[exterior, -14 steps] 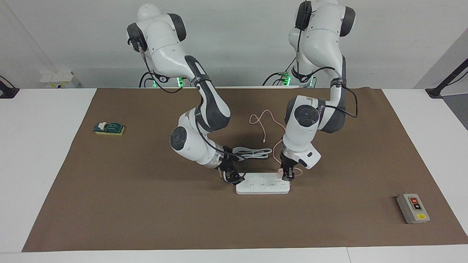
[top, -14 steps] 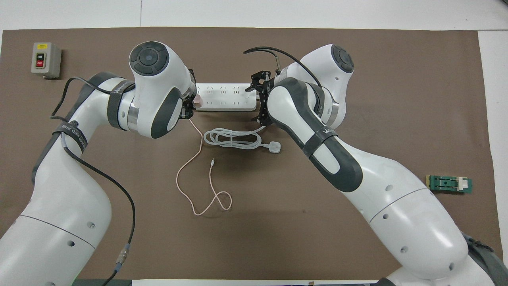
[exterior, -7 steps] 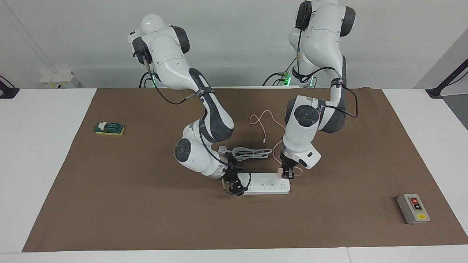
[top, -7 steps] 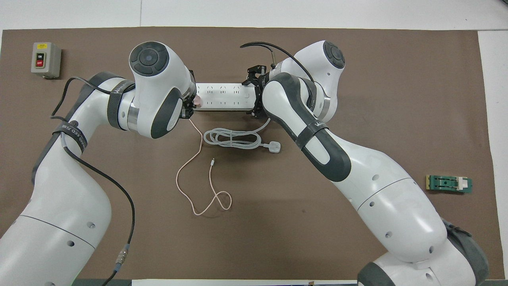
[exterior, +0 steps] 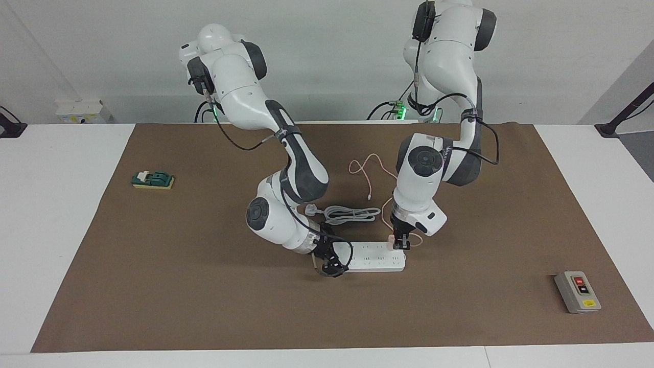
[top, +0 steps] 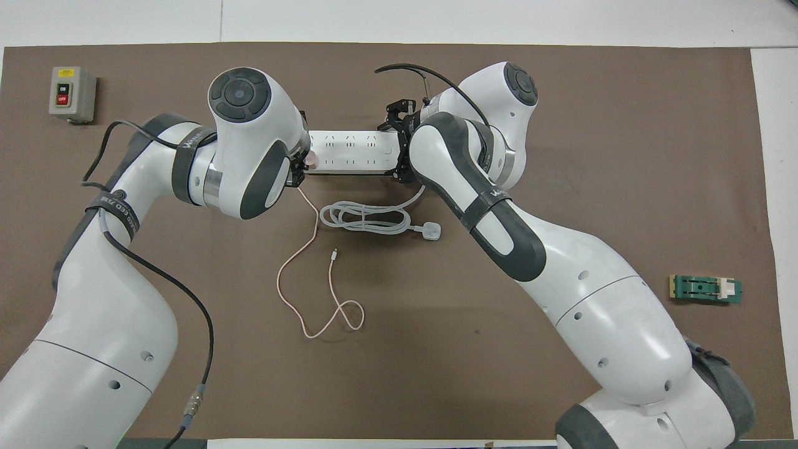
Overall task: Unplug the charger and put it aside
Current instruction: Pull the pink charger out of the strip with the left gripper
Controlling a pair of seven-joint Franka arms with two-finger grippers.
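The pale pink charger [exterior: 391, 239] sits plugged in the white power strip [exterior: 375, 257] at the strip's end toward the left arm; it also shows in the overhead view [top: 310, 161]. Its thin pink cable [top: 293, 262] trails toward the robots in loops. My left gripper [exterior: 401, 244] points down and is shut on the charger. My right gripper [exterior: 331, 261] is down on the strip's other end, covering it. The strip [top: 352, 151] lies between both hands.
The strip's thick white cord [top: 365, 218] lies coiled just nearer the robots, with its plug [top: 431, 231] beside it. A grey switch box [exterior: 577, 291] sits toward the left arm's end. A green block [exterior: 153, 180] sits toward the right arm's end.
My right gripper has moved lower at the strip's end. My left gripper's fingers have closed in on the charger. The charger has not moved.
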